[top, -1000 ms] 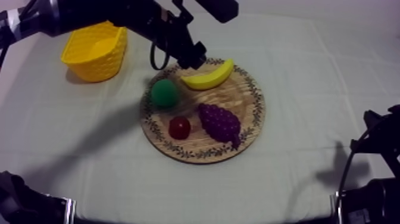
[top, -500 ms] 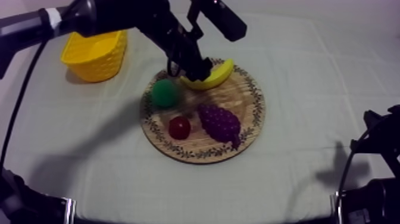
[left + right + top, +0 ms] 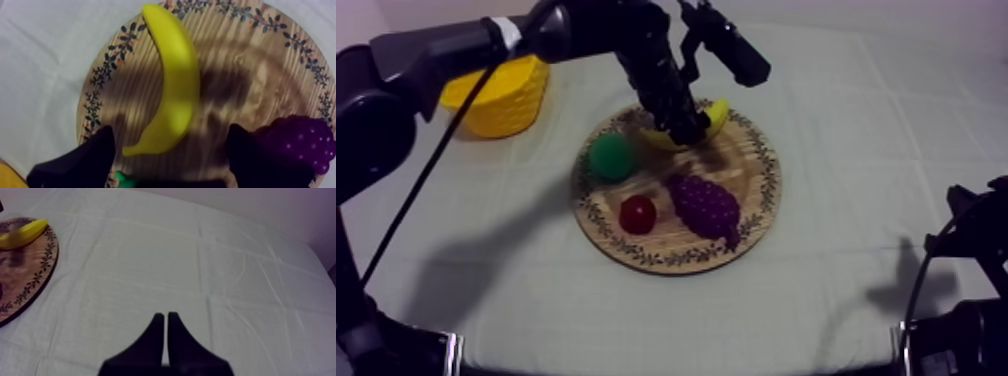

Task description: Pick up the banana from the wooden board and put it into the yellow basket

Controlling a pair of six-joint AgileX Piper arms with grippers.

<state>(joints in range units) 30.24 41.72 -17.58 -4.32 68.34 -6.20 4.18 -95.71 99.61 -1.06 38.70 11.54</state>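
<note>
The yellow banana (image 3: 717, 113) lies along the far edge of the round wooden board (image 3: 756, 200), partly covered by my left arm. My left gripper (image 3: 686, 127) is right over it. In the left wrist view that gripper (image 3: 172, 161) is open, its black fingers (image 3: 82, 162) wide apart on either side of the banana's (image 3: 172, 85) near end, just above the board (image 3: 250, 75). The yellow basket (image 3: 501, 98) stands at the far left. My right gripper (image 3: 165, 319) is shut on nothing over bare cloth, with the banana (image 3: 22, 232) far off beside it.
A green pear (image 3: 611, 157), a small red fruit (image 3: 637, 214) and purple grapes (image 3: 704, 205) share the board. The grapes (image 3: 300, 142) lie close to one left finger. My right arm (image 3: 966, 260) rests low at the right edge.
My left arm has swung right and down from the board's far rim until its gripper is over the banana, hiding most of it. The right arm has not moved.
</note>
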